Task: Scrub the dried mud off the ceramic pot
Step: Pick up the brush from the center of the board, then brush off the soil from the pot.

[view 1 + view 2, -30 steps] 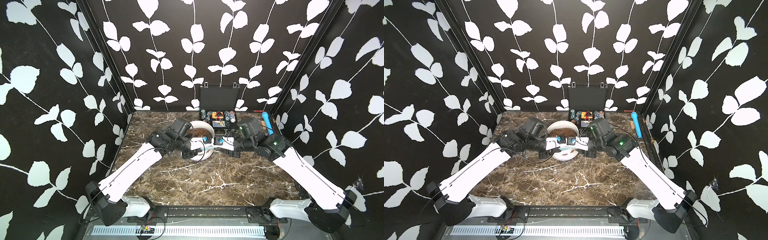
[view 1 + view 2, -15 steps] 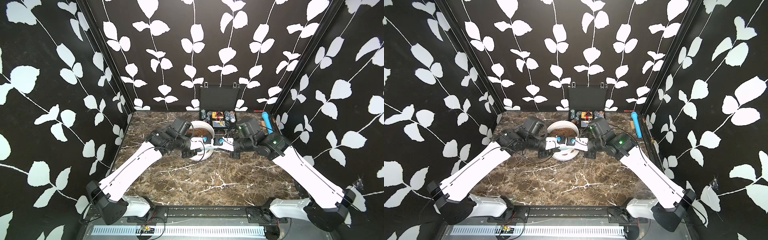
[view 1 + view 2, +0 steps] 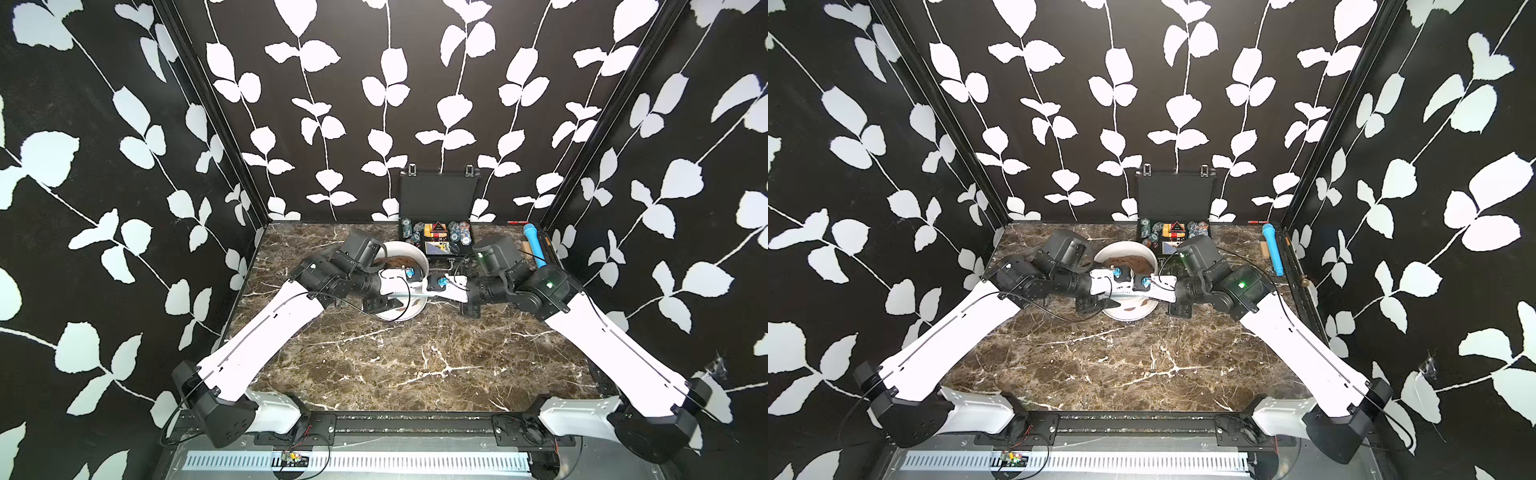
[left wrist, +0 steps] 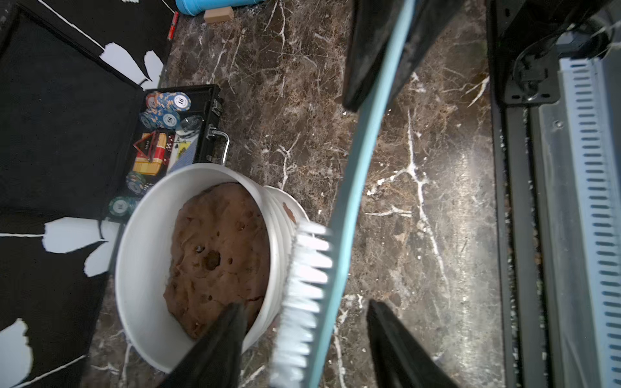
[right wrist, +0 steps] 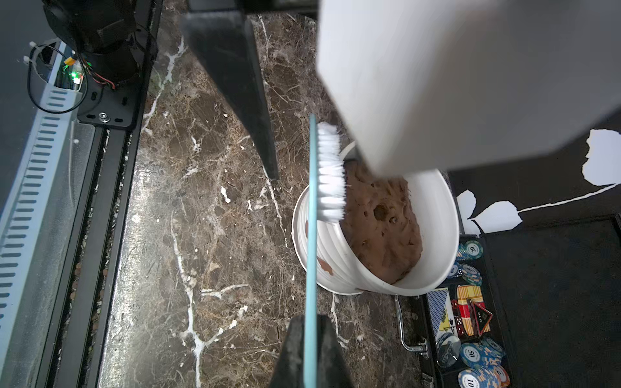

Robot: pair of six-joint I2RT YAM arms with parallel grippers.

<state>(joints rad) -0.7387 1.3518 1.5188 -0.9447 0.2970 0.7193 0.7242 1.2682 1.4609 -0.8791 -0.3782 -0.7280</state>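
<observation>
Marble (image 3: pixel 415 353) | right end effector (image 5: pixel 311 319) pinches brush (image 5: pixel 331 174) | left end effector (image 4: pixel 305 306) parted, clear?

Poker chips (image 4: pixel 169 109) in the black case (image 4: pixel 205 100) read 10 and 50; another chip (image 5: pixel 473 249) reads 20.

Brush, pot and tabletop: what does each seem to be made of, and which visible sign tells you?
Brush: thin pale-blue handle, smooth and evenly coloured, probably plastic; white bristles, likely synthetic.
Ceramic pot: satin white ribbed wall, consistent with ceramic, though plastic cannot be excluded.
Tabletop: brown with white veins and a glare sheen, polished marble or a marble-look laminate.
</observation>
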